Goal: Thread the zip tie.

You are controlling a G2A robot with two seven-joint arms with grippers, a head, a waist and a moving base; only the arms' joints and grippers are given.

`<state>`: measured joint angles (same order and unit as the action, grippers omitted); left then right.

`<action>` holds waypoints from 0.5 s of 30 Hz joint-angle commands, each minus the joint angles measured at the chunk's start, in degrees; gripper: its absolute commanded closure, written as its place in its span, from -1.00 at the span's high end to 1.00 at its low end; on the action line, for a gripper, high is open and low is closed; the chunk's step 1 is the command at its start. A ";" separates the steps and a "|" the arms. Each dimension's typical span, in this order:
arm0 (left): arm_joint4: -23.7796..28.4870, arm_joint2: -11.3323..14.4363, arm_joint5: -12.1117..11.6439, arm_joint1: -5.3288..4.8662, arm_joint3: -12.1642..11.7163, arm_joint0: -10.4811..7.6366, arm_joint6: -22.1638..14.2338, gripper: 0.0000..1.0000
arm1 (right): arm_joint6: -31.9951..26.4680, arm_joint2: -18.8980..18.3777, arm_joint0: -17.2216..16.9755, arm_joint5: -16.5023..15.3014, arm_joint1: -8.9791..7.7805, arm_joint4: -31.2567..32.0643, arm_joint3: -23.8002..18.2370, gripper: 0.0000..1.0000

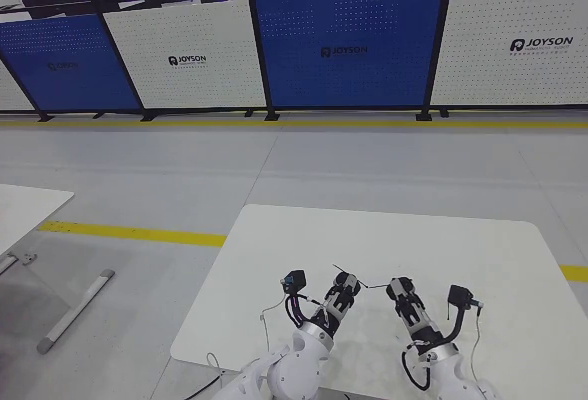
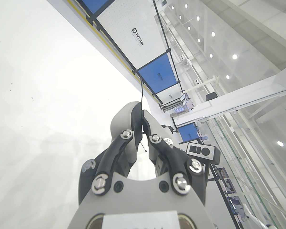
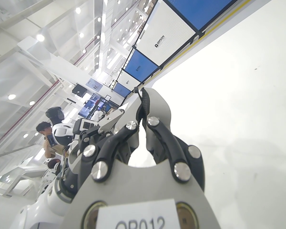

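A thin black zip tie (image 1: 369,284) spans the short gap between my two grippers, well above the near part of the white table (image 1: 404,235). My left gripper (image 1: 346,284) is shut on the strap. In the left wrist view the strap (image 2: 142,91) sticks out straight past the left gripper (image 2: 141,114), and a short tail hangs behind the pads. My right gripper (image 1: 394,287) is shut on the other end. In the right wrist view the small black head (image 3: 136,89) pokes out just beyond the closed right gripper (image 3: 143,101).
A second white table (image 1: 9,215) stands off to the left across a strip of grey floor. Blue and white panels (image 1: 344,50) line the back of the room. The table's far and right parts are bare.
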<state>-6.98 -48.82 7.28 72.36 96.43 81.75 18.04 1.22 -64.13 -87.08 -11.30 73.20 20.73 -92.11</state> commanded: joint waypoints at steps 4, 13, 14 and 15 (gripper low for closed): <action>0.00 0.00 0.00 0.00 0.00 0.00 0.00 -1.00 | -0.26 0.08 0.17 0.15 0.15 0.14 0.10 -1.00; 0.00 0.00 0.00 0.00 0.00 0.00 0.00 -1.00 | -0.74 0.16 0.42 0.67 0.41 0.43 0.29 -1.00; 0.00 0.00 0.00 0.00 0.00 0.00 0.00 -1.00 | -0.76 0.20 0.47 0.70 0.45 0.45 0.35 -1.00; 0.00 0.00 0.00 0.00 0.00 0.00 0.00 -1.00 | -0.76 0.21 0.51 0.71 0.48 0.46 0.39 -1.00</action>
<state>-6.98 -48.82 7.28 72.36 96.43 81.75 18.04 0.46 -63.94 -86.61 -10.60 73.65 21.18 -91.76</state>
